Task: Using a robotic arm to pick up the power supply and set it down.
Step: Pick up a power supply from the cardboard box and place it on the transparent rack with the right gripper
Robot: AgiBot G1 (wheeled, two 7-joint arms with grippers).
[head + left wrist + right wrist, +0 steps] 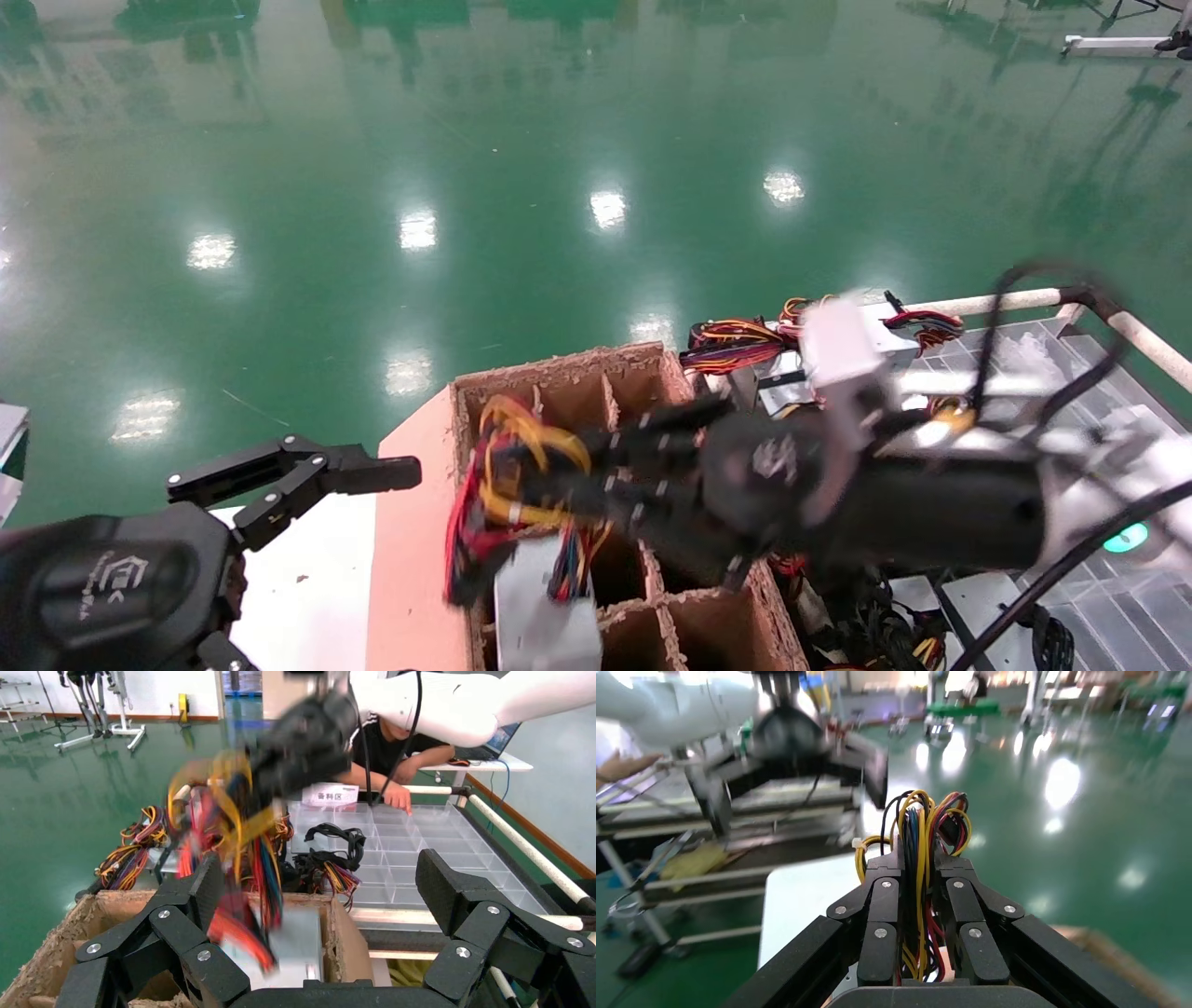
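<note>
The power supply [545, 615] is a small grey metal box hanging below its bundle of red, yellow, blue and black wires [503, 475]. My right gripper [559, 466], on the robotic arm with the light grey wrist module [838, 354], is shut on that bundle. In the right wrist view the wires [921, 832] run between the fingers of the shut gripper [919, 860]. The grey box [288, 945] hangs at a near compartment of the brown cardboard divider box [643, 373]; whether it rests there I cannot tell. My left gripper [363, 461] is open to the left of the box, holding nothing [320, 881].
More wire bundles [745, 340] lie to the right of the cardboard box on a clear compartment tray [422, 846] with white rails. A white table top [307, 578] lies under my left gripper. A person [383, 755] sits at a desk beyond the tray. Green floor surrounds everything.
</note>
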